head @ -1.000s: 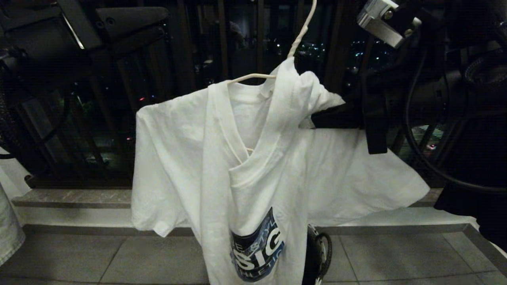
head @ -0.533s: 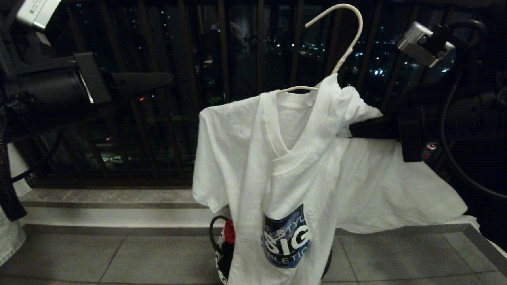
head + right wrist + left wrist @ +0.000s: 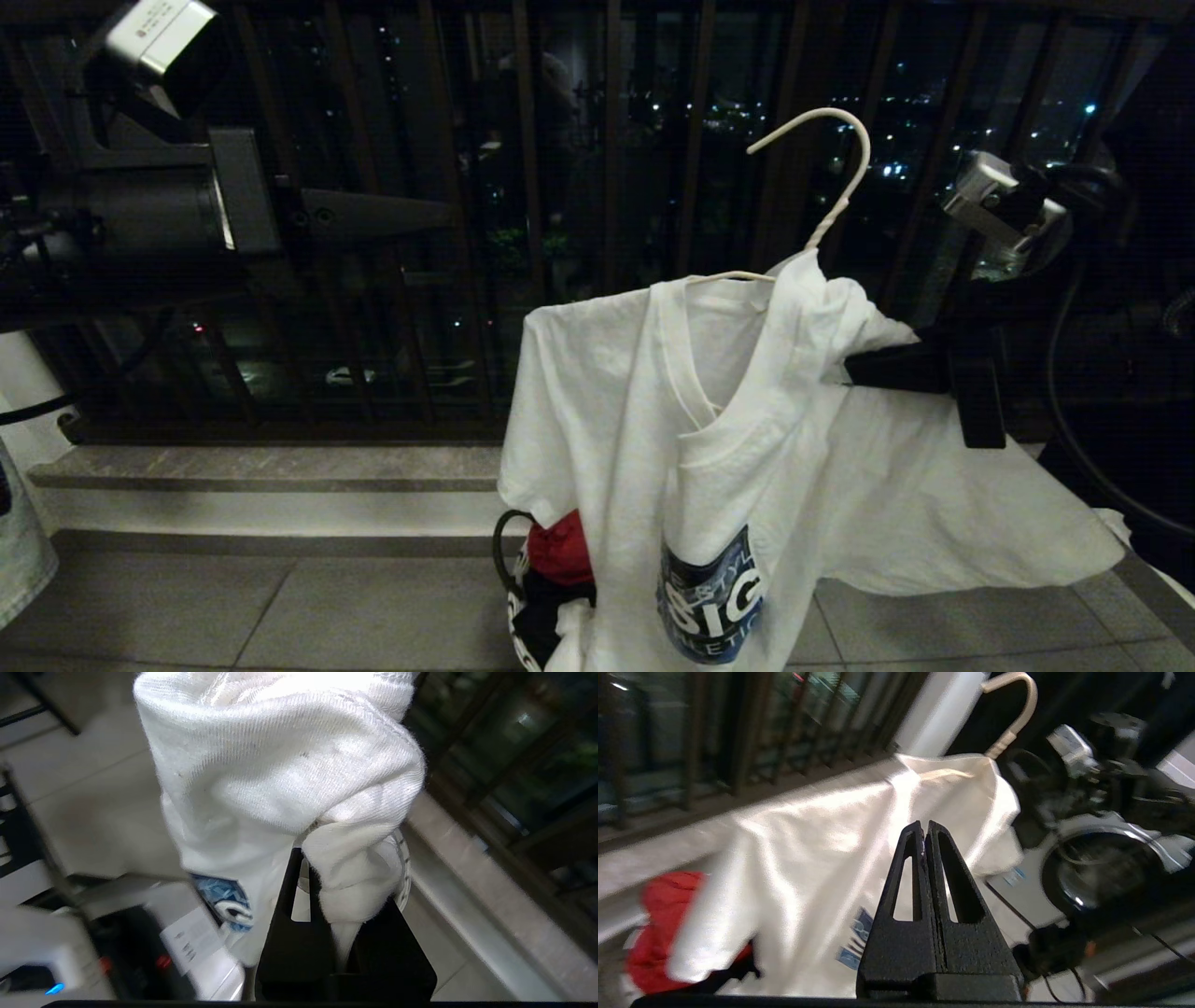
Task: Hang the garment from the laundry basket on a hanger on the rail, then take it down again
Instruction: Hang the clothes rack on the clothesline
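Night balcony behind: dark railing bars (image 3: 523, 187), city lights, grey floor tiles (image 3: 280, 607) below; no rail in view.

Probably a carrying step, to the rail or away from it; cannot tell which. Keep the pinch firm and the hook pointing up. Move slowly, so as not to swing the loose sleeve or let cloth slide off the barer side of the wire. Bring the free tool to the twisted neck before any hooking or stripping.

Shirt (image 3: 644, 420) draped crookedly on the hanger (image 3: 845, 177), hook free in the air. Right tool (image 3: 854, 364) clamped on the bunched shoulder, tips buried in cloth; wire inside the pinch hidden. Left tool (image 3: 448, 213) pressed together, empty, up at the left, well apart from the shirt. Basket (image 3: 515, 597) low down, partly behind the hem, red cloth (image 3: 560, 551) showing in it.
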{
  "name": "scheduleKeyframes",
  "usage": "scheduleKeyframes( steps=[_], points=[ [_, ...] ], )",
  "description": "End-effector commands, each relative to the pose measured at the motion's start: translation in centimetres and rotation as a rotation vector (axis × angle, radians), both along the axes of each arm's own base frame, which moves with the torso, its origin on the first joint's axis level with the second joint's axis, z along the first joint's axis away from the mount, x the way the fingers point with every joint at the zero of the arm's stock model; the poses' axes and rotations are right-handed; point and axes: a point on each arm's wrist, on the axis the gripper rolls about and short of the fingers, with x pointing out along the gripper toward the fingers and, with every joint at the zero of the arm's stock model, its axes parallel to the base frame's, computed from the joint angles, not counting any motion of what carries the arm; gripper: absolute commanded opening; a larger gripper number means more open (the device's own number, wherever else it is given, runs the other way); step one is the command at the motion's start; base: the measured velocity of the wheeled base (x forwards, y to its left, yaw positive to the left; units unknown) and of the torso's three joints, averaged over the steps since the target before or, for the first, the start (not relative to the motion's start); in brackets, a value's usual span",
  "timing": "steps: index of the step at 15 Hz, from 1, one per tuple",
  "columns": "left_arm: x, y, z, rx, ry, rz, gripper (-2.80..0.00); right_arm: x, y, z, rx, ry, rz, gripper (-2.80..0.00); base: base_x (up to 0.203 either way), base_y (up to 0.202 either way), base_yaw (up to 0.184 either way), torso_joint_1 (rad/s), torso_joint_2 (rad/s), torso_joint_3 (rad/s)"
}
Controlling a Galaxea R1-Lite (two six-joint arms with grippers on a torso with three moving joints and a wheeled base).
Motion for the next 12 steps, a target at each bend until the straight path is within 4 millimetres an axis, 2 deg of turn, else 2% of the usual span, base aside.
scheduleKeyframes(
  steps=[1, 5, 12],
  points=[
    [0.7, -1.1, -0.7, 0.007, 0.029, -0.039, -2.80, 0.1, -0.1, -0.7, 0.024, -0.069, -0.005, -2.80, 0.000, 0.000, 0.000, 0.004, -0.03, -0.022],
    [0.7, -1.7, -1.0, 0.011, 0.040, -0.065, -2.80, -0.5, -0.4, -0.7, 0.046, -0.135, -0.010, -2.80, 0.000, 0.000, 0.000, 0.032, -0.21, -0.280],
    [0.0, -2.4, -1.1, 0.031, 0.097, -0.101, -2.80, -2.6, -1.1, -0.4, 0.048, -0.159, -0.012, -2.80, 0.000, 0.000, 0.000, 0.112, -0.50, -0.332]
  ],
)
